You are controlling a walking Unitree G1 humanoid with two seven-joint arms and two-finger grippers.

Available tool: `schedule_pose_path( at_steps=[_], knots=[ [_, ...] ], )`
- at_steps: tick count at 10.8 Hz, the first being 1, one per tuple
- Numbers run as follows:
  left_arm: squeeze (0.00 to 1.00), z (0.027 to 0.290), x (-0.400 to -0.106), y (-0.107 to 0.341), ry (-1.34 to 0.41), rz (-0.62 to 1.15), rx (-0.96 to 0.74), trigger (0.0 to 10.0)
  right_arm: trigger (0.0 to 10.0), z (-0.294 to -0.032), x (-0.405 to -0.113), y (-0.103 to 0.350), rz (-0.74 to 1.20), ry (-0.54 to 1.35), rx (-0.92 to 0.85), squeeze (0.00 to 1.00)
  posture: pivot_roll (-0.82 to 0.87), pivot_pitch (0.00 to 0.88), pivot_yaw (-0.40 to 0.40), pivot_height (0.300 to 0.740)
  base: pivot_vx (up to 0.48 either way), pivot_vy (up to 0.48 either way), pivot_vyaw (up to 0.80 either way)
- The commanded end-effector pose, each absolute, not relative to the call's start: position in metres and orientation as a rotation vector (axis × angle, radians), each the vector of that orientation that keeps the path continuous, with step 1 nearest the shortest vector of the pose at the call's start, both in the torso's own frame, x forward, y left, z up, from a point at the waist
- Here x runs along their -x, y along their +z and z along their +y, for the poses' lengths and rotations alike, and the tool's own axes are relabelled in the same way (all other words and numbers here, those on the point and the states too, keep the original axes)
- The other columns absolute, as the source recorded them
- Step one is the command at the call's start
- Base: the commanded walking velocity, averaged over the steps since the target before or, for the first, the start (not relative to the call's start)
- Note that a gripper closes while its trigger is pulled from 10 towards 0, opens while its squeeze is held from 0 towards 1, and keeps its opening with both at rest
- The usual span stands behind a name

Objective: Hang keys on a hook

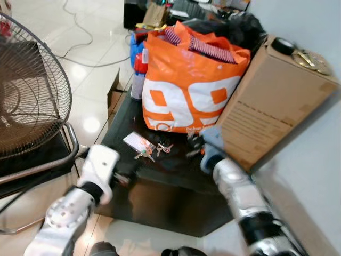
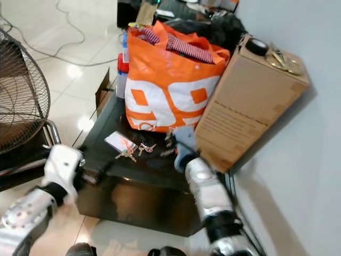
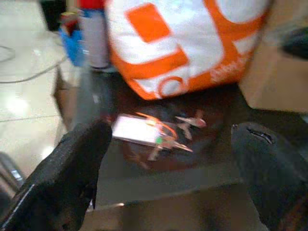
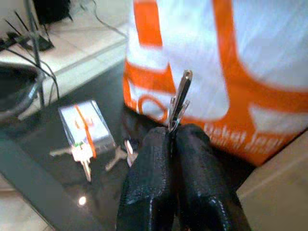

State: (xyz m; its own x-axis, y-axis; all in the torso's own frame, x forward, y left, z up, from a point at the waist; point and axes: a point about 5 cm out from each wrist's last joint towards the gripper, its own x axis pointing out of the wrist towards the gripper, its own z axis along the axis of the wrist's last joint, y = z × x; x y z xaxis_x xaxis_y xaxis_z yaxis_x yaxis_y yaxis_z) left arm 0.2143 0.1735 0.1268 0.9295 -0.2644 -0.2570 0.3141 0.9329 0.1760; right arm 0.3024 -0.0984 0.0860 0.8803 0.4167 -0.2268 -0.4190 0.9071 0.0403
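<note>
Two grippers: right gripper [image 4: 174, 137] has its fingers pressed together, pinching a small key [image 4: 179, 101]; left gripper [image 3: 168, 159] is spread wide.
Keys [image 1: 145, 154]: on the dark table [image 1: 176, 181], just ahead of the left gripper.
Handling: light, stiff, slippery metal; judged best pinched at the ring.
Beyond: orange bag [image 1: 186, 85].

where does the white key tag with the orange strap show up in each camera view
Left eye view: the white rectangular key tag with the orange strap lies on the dark glossy table, below the bag's left corner.
Right eye view: same tag, left of the table's middle.
Left wrist view: tag between the open left claw's fingers.
Right wrist view: tag beside the shut right claw.
Shared landmark: the orange and white plastic shopping bag.
</note>
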Motion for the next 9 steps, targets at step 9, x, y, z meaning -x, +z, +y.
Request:
schedule_pose_path(
  at_steps=[9],
  knots=[
    [0.08, 0.156, -0.27, 0.143, -0.361, 0.099, -0.255, 10.0, 0.0, -0.151, -0.253, 0.125, 0.258, 0.177, -0.068, 0.0, -0.04, 0.0, 0.014, 0.74, 0.0, 0.0, 0.0]
  ],
)
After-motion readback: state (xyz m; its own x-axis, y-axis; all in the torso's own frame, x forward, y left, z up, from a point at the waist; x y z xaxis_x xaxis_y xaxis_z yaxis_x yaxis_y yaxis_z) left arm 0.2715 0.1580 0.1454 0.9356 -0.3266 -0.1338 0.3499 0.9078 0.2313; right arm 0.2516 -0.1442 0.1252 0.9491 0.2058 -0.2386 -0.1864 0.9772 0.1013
